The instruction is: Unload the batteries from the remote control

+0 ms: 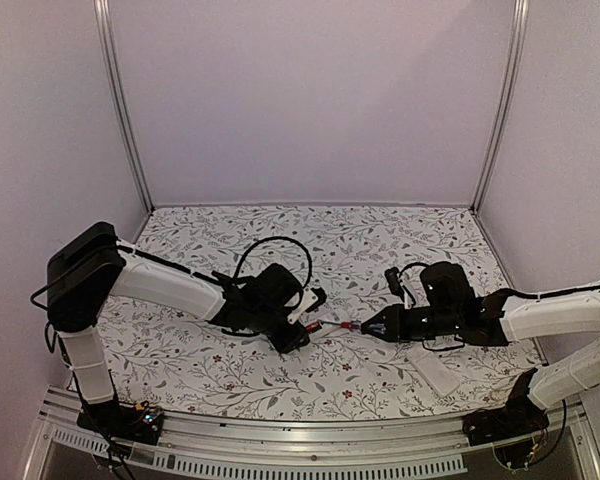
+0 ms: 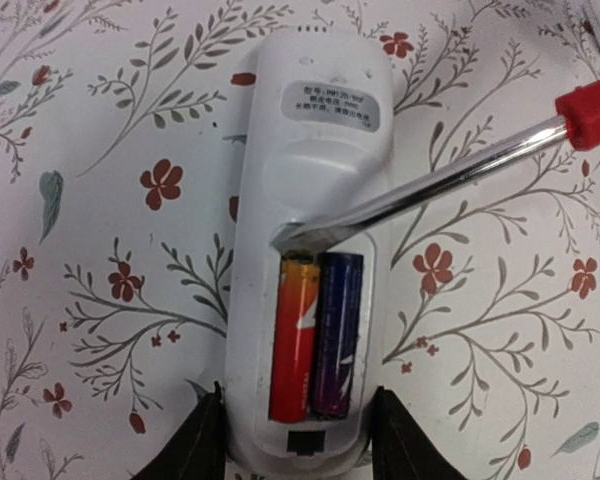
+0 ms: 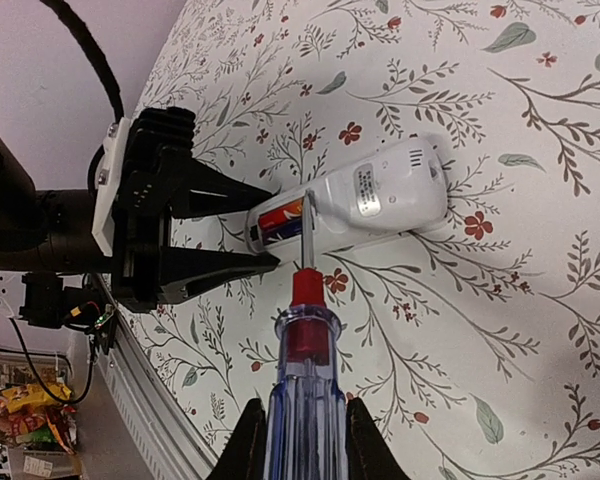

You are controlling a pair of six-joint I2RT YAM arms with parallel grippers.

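The white remote control (image 2: 315, 150) lies back side up on the flowered table, its battery recess uncovered. Two batteries sit side by side in the recess, one red-orange (image 2: 295, 340) and one dark purple (image 2: 338, 335). My left gripper (image 2: 298, 395) is shut on the remote's near end, one finger on each side. My right gripper (image 3: 303, 403) is shut on the red-and-blue-handled screwdriver (image 3: 305, 350). The screwdriver's metal tip (image 2: 292, 236) rests at the top end of the red-orange battery. In the top view the remote (image 1: 306, 302) lies at the left (image 1: 292, 330) gripper's fingers.
A flat white plate (image 1: 435, 370) lies on the table by the right arm, near the front edge. The left arm's black cable (image 1: 275, 245) loops above the remote. Metal frame posts and purple walls close in the table.
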